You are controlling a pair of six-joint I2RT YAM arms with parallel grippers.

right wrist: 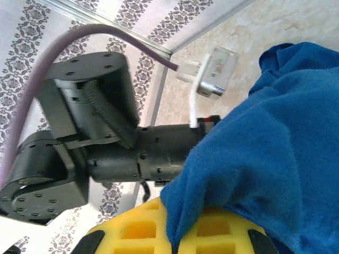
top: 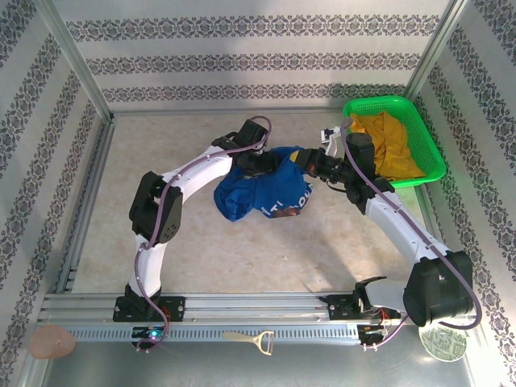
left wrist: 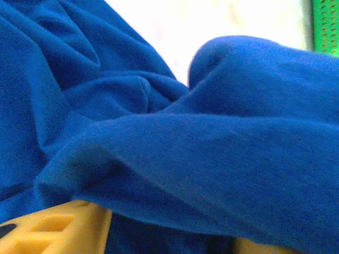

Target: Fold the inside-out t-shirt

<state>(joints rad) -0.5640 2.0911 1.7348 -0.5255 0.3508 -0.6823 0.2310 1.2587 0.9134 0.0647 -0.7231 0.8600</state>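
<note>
The inside-out t-shirt [top: 260,193] hangs in a bunched lump between my two claws, its upper edge at the fingers and the bulk sagging below them toward the table [top: 242,266].

The right claw [top: 304,159] is closed tight. In its wrist view blue cloth runs out over the yellow pad [right wrist: 212,233], so I read it as clamped on a fold of the shirt. The left claw [top: 270,165] is buried in fabric. Its wrist view gives me cloth draped over a yellow pad [left wrist: 53,227], and I cannot tell whether the jaws are apart or pinching.

I judge the shirt to be light, soft and completely limp. It will drape, slide and double over itself, and it won't hold any shape I give it. The best holds would be a seam or a hem edge, with both claws well apart so the cloth can be stretched flat. A pinch of the middle just makes another lump.

The lump's long axis runs from the right claw away and down past the left claw's forearm side. White print shows on the low side under the right claw. I cannot make out the collar or the hem, so I can't say which end is which.
</note>
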